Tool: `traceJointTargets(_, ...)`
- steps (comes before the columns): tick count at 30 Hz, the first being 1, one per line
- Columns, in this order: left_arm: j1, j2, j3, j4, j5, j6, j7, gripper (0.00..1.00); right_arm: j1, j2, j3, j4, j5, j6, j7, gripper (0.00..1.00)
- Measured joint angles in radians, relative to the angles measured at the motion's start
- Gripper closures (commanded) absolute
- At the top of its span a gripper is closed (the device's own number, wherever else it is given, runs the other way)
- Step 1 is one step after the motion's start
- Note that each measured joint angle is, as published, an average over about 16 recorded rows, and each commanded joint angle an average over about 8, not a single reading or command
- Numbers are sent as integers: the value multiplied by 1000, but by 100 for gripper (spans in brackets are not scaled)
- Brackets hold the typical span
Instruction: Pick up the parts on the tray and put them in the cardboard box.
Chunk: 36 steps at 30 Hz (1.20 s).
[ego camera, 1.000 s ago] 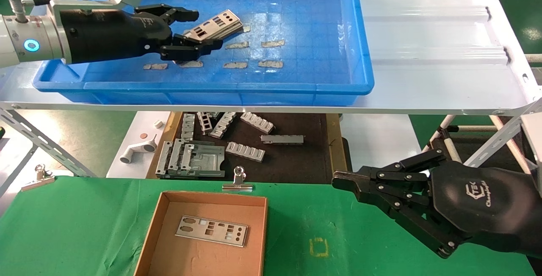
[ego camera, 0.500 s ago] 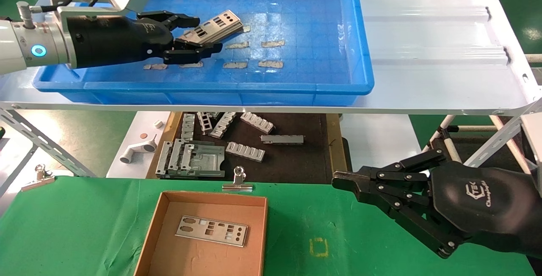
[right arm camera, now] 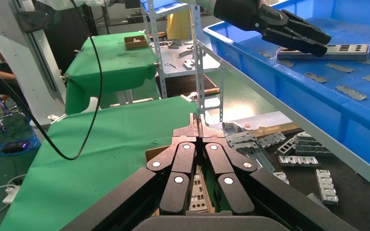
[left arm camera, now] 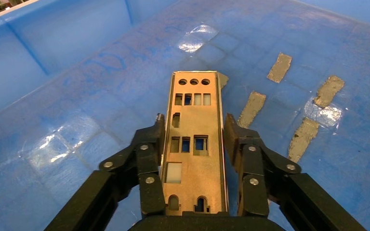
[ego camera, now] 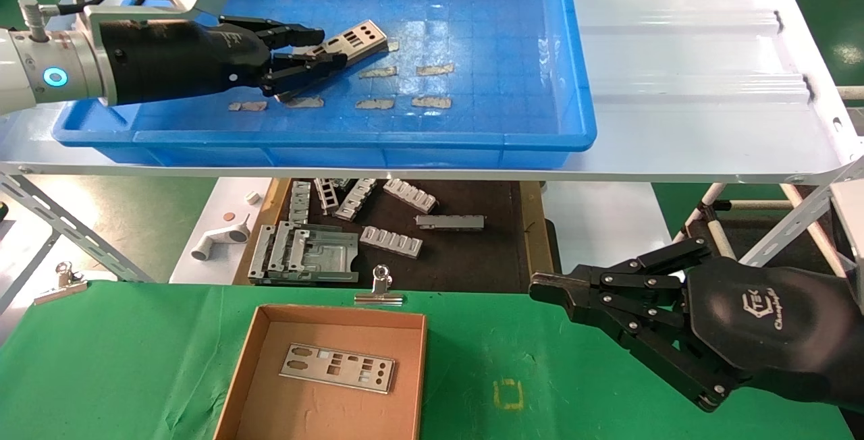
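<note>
The left gripper (ego camera: 322,57) reaches into the blue tray (ego camera: 472,138), its two fingers (left arm camera: 149,149) set against the long edges of a silver plate (left arm camera: 192,139), pinching it from both sides. The plate is punched with three round holes at its far end and several rectangular slots along its length. In the right wrist view it looks to be the top of a small stack (right arm camera: 335,52) lying on the tray floor; how many plates are in the stack cannot be told. About eight greyish tape patches (ego camera: 432,101) sit on the tray floor beside and past the plate. The tray itself rests on a white ribbed shelf (ego camera: 688,55).

Below the shelf, nearer the robot than the tray, a brown cardboard box (ego camera: 266,318) sits on the green-covered counter (ego camera: 121,359). One plate (ego camera: 337,368) lies flat inside the box. A silver binder clip (ego camera: 380,288) stands just beyond the box's far wall, and a second clip (ego camera: 62,282) lies well to the left of the box. Between the box and the tray, on a dark mat (ego camera: 472,258), lie several grey ribbed brackets (ego camera: 391,241) and one larger framed metal piece (ego camera: 304,254).

The right gripper (ego camera: 547,289) hovers over the counter to the right of the box, fingers pressed together, holding nothing.
</note>
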Motion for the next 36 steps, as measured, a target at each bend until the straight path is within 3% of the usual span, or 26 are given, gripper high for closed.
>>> traceJointTargets(16,-10,-22,-16,-15,-22,35,26,100,0,0,0,0,0,0,0,100)
traceJointTargets(26,-51,-83,-27,-70,-43,198,81,100,0,0,0,0,0,0,0,100)
traceJointTargets(31,-50,-122,-14,-145,-56,291,105,100,0,0,0,0,0,0,0,100)
traceJointTargets(36,1,-184,31,-316,-116,344,98,100,0,0,0,0,0,0,0,100)
